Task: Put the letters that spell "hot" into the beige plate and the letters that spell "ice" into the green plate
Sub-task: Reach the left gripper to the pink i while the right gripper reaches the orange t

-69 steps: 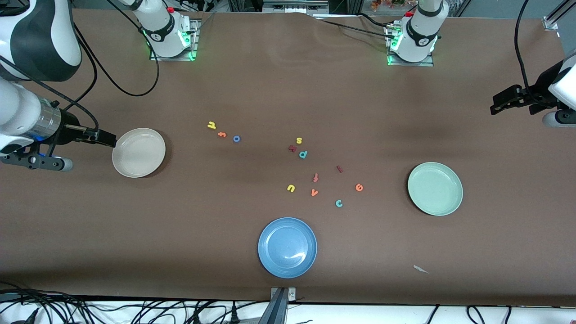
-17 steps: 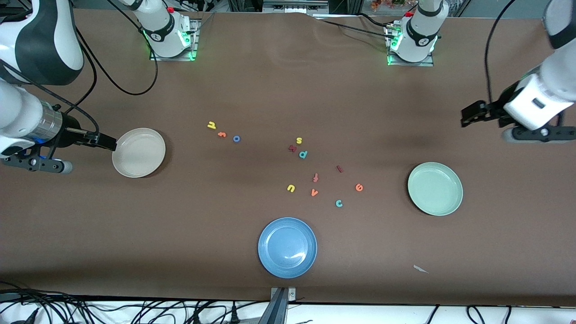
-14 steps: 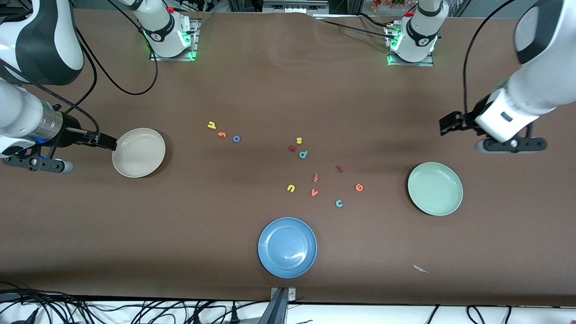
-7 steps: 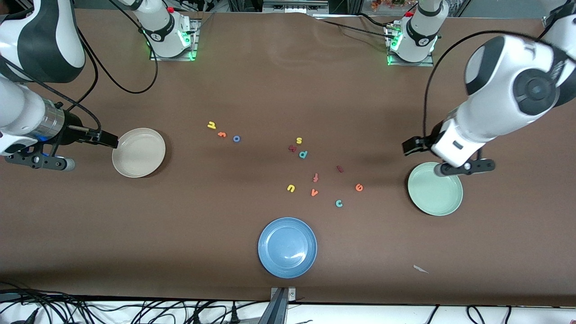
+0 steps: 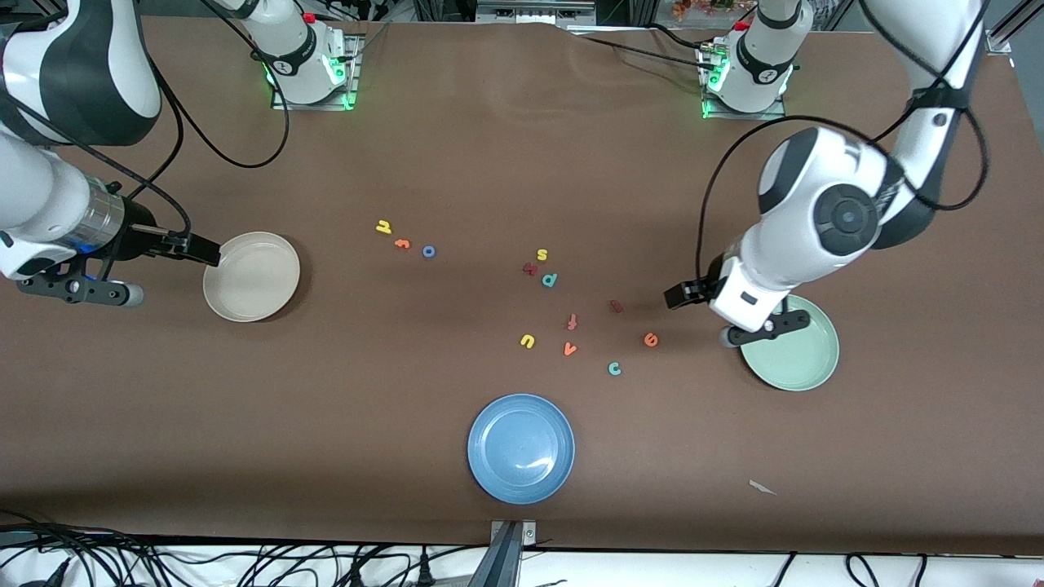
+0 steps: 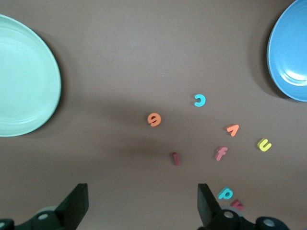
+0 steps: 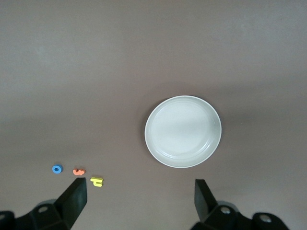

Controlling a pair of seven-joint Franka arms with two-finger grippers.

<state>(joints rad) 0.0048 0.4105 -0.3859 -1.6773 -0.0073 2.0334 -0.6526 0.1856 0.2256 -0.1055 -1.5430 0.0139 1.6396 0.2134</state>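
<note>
Readable only as shapes on the brown table (image 5: 489, 147) — small foam letters: yellow h (image 5: 383, 227), orange t (image 5: 402, 243), blue ring o (image 5: 429, 251) toward the right arm's end; dark red i (image 5: 616, 306), orange e (image 5: 651, 340), teal c (image 5: 614, 368) near the pale green plate (image 5: 807, 359).

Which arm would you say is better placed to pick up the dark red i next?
The left: its open hand hangs beside the dark red i, near the green plate. The right hand waits by the beige plate.

Yellow h (image 5: 383, 227), orange t (image 5: 402, 243) and blue o (image 5: 429, 251) sit in a row near the empty beige plate (image 5: 251, 276), while dark red i (image 5: 616, 306), orange e (image 5: 651, 340) and teal c (image 5: 614, 368) lie loose near the empty green plate (image 5: 803, 363).
</note>
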